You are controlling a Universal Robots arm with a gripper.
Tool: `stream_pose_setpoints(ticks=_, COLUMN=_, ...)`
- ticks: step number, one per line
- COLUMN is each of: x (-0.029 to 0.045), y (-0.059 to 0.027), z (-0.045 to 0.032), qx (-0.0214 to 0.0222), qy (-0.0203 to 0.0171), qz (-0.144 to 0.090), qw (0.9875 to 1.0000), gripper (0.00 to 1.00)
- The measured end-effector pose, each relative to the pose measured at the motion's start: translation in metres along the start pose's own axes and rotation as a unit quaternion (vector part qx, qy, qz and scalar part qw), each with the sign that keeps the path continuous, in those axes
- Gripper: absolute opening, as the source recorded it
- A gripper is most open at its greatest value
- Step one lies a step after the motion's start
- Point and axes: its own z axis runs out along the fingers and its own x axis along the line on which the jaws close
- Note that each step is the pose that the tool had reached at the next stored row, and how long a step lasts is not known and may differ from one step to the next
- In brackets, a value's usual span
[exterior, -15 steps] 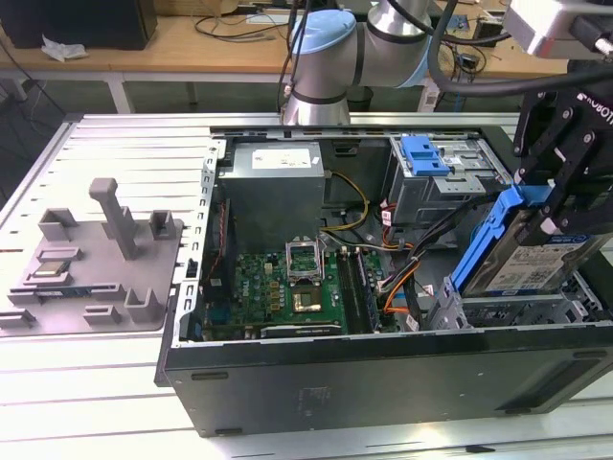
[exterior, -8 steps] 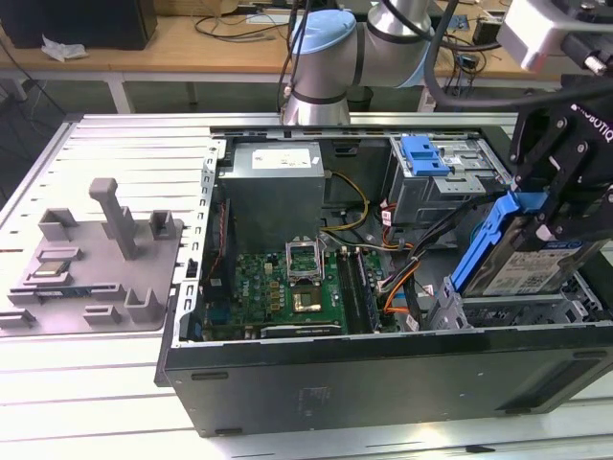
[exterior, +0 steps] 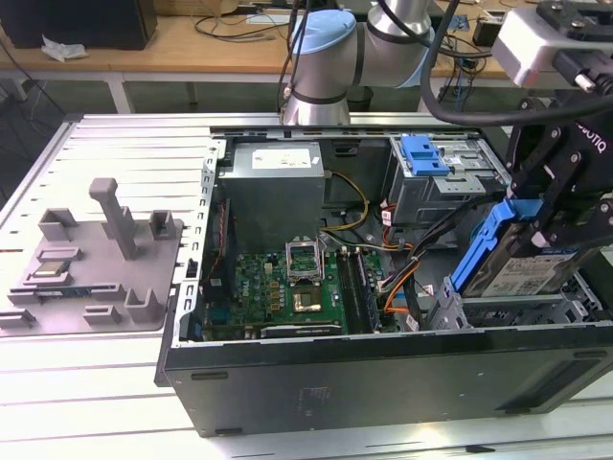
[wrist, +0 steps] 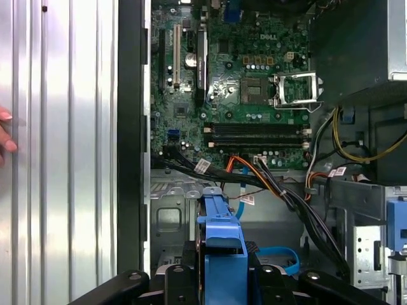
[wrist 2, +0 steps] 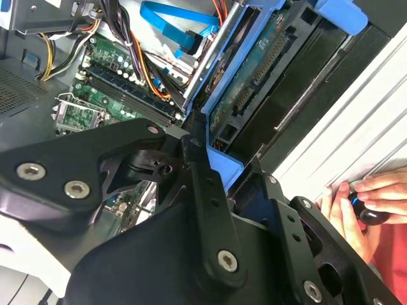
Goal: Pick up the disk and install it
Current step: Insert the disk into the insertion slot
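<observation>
Hovering over the cage (exterior: 508, 311): gripper (exterior: 551, 230) pinching the disk (exterior: 525, 273), tilted just above it | risk: that tilt could jam a blue rail (wrist: 222, 232) on the cage edge, or snag the cables (exterior: 407, 278) just beside the cage | around: motherboard (exterior: 287, 287) beyond those cables; a person's hand (wrist 2: 356, 200) on the table (wrist 2: 369, 127) near the cage, outside the case (exterior: 383, 379).

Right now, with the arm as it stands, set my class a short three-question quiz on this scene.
1. True or false: the gripper is shut on the disk.
2. Where is the disk? A flat on the grey tray; B tilted over the drive cage; C lying on the motherboard.
3. Fill in: the disk's side rails are ____.
Key: 1 true; 2 B; 3 blue.
</observation>
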Motion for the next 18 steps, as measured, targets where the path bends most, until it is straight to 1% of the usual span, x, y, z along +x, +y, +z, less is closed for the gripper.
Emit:
stream_pose_setpoints(ticks=4, x=0.0002, y=-0.0001, z=0.0035, qx=0.0000, qy=0.0000, qz=0.000, qw=1.0000, gripper=0.37)
stream_pose_setpoints(ticks=5, x=0.0005, y=-0.0002, z=0.0068, qx=0.0000, qy=0.0000, qz=0.000, qw=1.0000, gripper=0.37)
stream_pose_setpoints(ticks=6, x=0.0006, y=-0.0002, z=0.0079, qx=0.0000, qy=0.0001, qz=0.000, qw=1.0000, gripper=0.37)
stream_pose_setpoints(ticks=8, x=0.0005, y=-0.0003, z=0.0082, qx=0.0000, qy=0.0001, qz=0.000, qw=1.0000, gripper=0.37)
stream_pose_setpoints(ticks=11, x=0.0008, y=-0.0003, z=0.0112, qx=0.0000, qy=0.0001, qz=0.000, qw=1.0000, gripper=0.37)
stream_pose_setpoints(ticks=13, x=0.0008, y=-0.0004, z=0.0118, qx=0.0000, qy=-0.0001, qz=0.000, qw=1.0000, gripper=0.37)
stream_pose_setpoints(ticks=14, x=0.0008, y=-0.0004, z=0.0119, qx=0.0000, qy=-0.0001, qz=0.000, qw=1.0000, gripper=0.38)
stream_pose_setpoints(ticks=15, x=0.0008, y=-0.0004, z=0.0119, qx=0.0000, qy=0.0000, qz=0.000, qw=1.0000, gripper=0.50)
stream_pose_setpoints(ticks=16, x=0.0008, y=-0.0004, z=0.0118, qx=0.0000, qy=0.0000, qz=0.000, qw=1.0000, gripper=0.50)
stream_pose_setpoints(ticks=17, x=0.0008, y=-0.0004, z=0.0119, qx=0.0000, qy=0.0000, qz=0.000, qw=1.0000, gripper=0.56)
stream_pose_setpoints(ticks=18, x=0.0008, y=-0.0004, z=0.0119, qx=0.0000, qy=0.0001, qz=0.000, qw=1.0000, gripper=0.56)
